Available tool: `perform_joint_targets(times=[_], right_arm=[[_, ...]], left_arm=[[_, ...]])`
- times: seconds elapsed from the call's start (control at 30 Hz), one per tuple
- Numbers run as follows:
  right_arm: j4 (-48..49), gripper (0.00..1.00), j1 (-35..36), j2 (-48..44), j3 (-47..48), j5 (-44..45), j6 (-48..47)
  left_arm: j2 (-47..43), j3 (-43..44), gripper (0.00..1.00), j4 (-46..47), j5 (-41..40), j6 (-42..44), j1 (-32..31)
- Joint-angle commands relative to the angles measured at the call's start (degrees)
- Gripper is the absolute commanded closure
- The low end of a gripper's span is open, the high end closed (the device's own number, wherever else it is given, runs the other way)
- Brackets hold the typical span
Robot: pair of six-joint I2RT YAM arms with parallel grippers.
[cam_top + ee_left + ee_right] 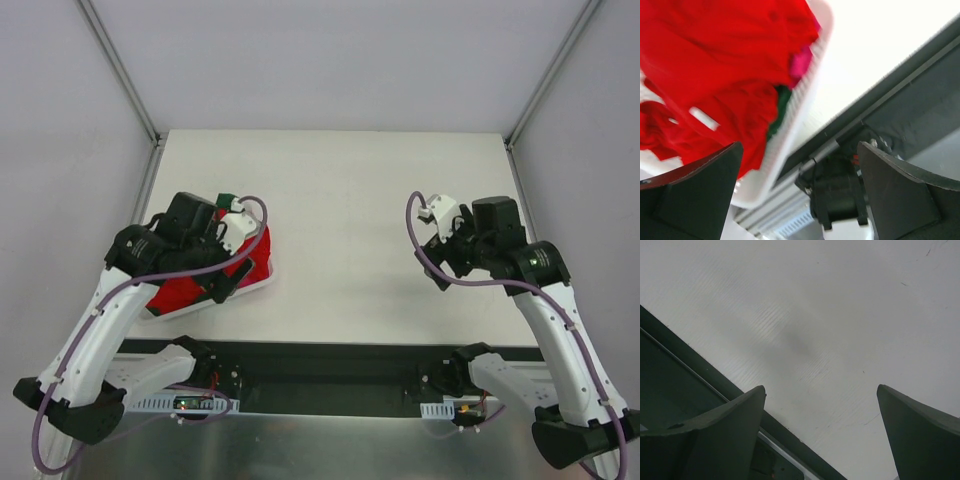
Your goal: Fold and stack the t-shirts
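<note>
A heap of crumpled red t-shirts point(715, 65) fills a white lattice basket point(807, 100) at the table's left front. A magenta-pink shirt point(801, 62) and a dark green one point(780, 105) peek out along the basket's wall. In the top view the red t-shirts point(180, 292) show under the left arm. My left gripper point(228, 283) hangs over the basket's near right corner; its jaws point(797, 192) are open and hold nothing. My right gripper point(437, 270) hovers above the bare table at the right, also open point(820, 405) with nothing between its fingers.
The white table point(350, 200) runs back to grey walls with metal frame posts at the corners. A black rail point(330, 365) with the arm bases lines the near edge. The basket rim point(258, 286) lies close to that edge.
</note>
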Motion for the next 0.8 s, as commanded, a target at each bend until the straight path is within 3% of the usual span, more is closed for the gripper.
perform_joint_targets(times=[0.0, 0.13, 0.37, 0.57, 0.77], right_arm=[[0.92, 0.04, 0.77, 1.36, 2.58, -0.48, 1.2], [0.92, 0.04, 0.95, 2.24, 2.93, -0.13, 1.38], [0.74, 0.04, 1.03, 2.77, 3.9, -0.57, 2.0], [0.04, 0.04, 1.03, 2.6, 4.43, -0.92, 2.0], [-0.67, 0.04, 1.03, 1.01, 3.64, -0.48, 1.3]], left_arm=[[-3.15, -6.48, 0.02, -7.69, 5.0, 2.59, 0.48], [-6.67, -11.58, 0.02, -8.76, 5.8, 4.26, 0.48], [-9.84, -25.9, 0.01, -1.73, -3.79, 9.18, 0.39], [-3.08, -28.11, 0.02, 6.17, -2.56, 9.71, 0.48], [3.07, -21.63, 0.01, 10.93, -7.39, 12.17, 0.48]])
